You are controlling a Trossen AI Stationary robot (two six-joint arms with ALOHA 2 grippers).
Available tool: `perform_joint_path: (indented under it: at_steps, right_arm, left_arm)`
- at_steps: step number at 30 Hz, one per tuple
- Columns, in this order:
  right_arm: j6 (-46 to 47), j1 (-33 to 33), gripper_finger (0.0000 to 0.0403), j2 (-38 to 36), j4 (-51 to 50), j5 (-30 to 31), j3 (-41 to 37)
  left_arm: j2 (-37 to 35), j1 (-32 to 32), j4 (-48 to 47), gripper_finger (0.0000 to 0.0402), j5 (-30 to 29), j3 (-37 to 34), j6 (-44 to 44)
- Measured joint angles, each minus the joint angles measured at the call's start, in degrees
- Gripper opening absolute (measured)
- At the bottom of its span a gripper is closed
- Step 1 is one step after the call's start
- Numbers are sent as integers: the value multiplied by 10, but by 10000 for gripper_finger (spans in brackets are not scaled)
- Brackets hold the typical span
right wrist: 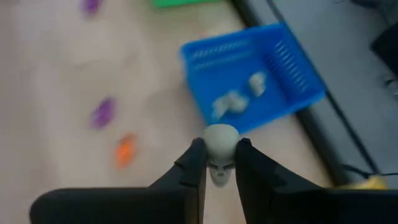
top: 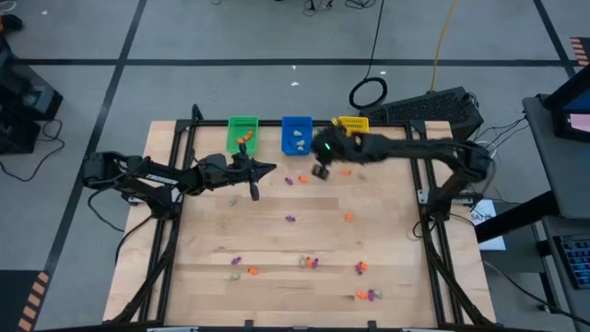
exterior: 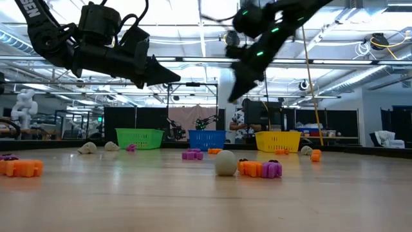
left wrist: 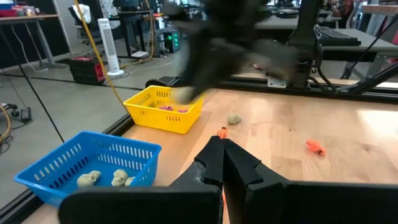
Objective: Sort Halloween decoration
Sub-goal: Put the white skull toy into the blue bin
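My right gripper (right wrist: pixel 219 155) is shut on a pale grey-beige skull-shaped trinket (right wrist: pixel 220 138). It hangs above the table just in front of the blue bin (top: pixel 296 135), which holds pale trinkets. A green bin (top: pixel 242 134) holds orange ones and a yellow bin (top: pixel 352 124) purple ones. More Halloween decoration pieces (top: pixel 309 263) in orange, purple and beige lie scattered on the near half of the table. My left gripper (top: pixel 268 167) hovers shut and level, to the left of the right gripper, touching nothing. My right gripper pinches the small skull by its two sides (right wrist: pixel 210 147) between its two fingertips. The fingers slant down from the table's right side toward the blue bin. The skull is lifted clear of the table, its rounded top sticking out past the fingertips.
A purple piece (right wrist: pixel 102 112) and an orange piece (right wrist: pixel 125 151) lie on the wood beside the blue bin. A beige piece (left wrist: pixel 234 118) and orange pieces (left wrist: pixel 315 147) lie ahead of my left gripper. The bins stand in a row along the far edge.
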Motion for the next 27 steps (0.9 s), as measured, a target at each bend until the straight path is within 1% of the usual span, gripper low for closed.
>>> perform_joint_path:
  at_steps: [2, 3, 5, 7, 10, 13, 16, 19, 23, 27]
  right_arm:
    - [-29, -32, 51, 49, 1, -8, 51]
    - [-38, -47, 51, 75, 1, -26, 78]
    - [-48, -74, 50, 125, 2, -81, 128]
    - [-53, -93, 45, 173, -6, -116, 176]
    - [-58, -112, 30, 233, -39, -133, 239]
    - [-58, -123, 11, 277, -61, -137, 283]
    - [-58, -126, 1, 301, -68, -136, 302]
    - [-55, -127, 4, 307, -69, -137, 304]
    - [-51, -125, 31, 306, -74, -136, 304]
    - [-67, -117, 66, 279, -99, -134, 304]
  left_arm:
    - [0, 0, 0, 0, 0, 0, 0]
    - [0, 0, 0, 0, 0, 0, 0]
    - [0, 0, -1, 0, 0, 0, 0]
    - [0, 0, -1, 0, 0, 0, 0]
    - [0, 0, -2, 0, 0, 0, 1]
    - [0, 0, -2, 0, 0, 0, 2]
    - [0, 0, -2, 0, 0, 0, 2]
    - [0, 0, -3, 0, 0, 0, 2]
    - [0, 0, -5, 0, 0, 0, 2]
    - [0, 0, -6, 0, 6, 0, 1]
